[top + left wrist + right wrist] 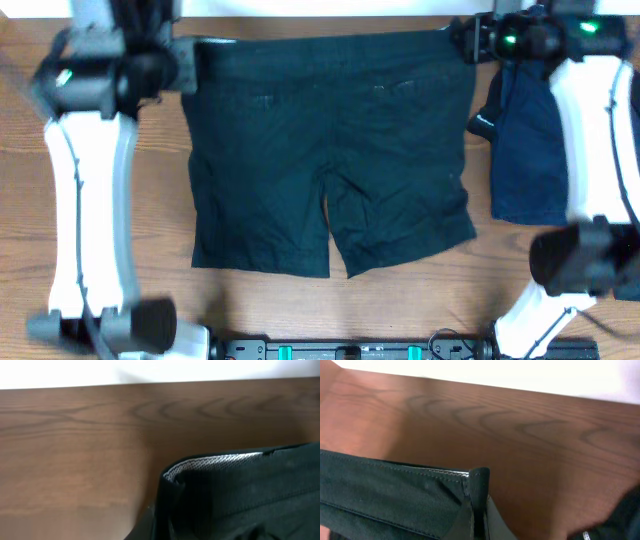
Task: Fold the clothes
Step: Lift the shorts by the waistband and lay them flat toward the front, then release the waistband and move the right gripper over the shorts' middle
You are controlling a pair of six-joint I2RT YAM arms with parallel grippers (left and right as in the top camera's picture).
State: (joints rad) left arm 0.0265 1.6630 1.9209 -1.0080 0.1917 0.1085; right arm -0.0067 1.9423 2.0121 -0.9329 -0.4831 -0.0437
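Overhead: black shorts [330, 150] held up — waistband [320, 45] along far edge, legs [262, 235] toward the robot — both jaws clenched on its corners.

Held up, unfolded, over the table [160, 200]: plain black shorts [330, 150], waistband [320, 45] at the far edge, two short wide legs toward the near side, both waistband corners pinched.

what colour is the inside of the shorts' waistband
Pale grey-white waistband lining with a fine dotted weave; best seen in the left wrist view.
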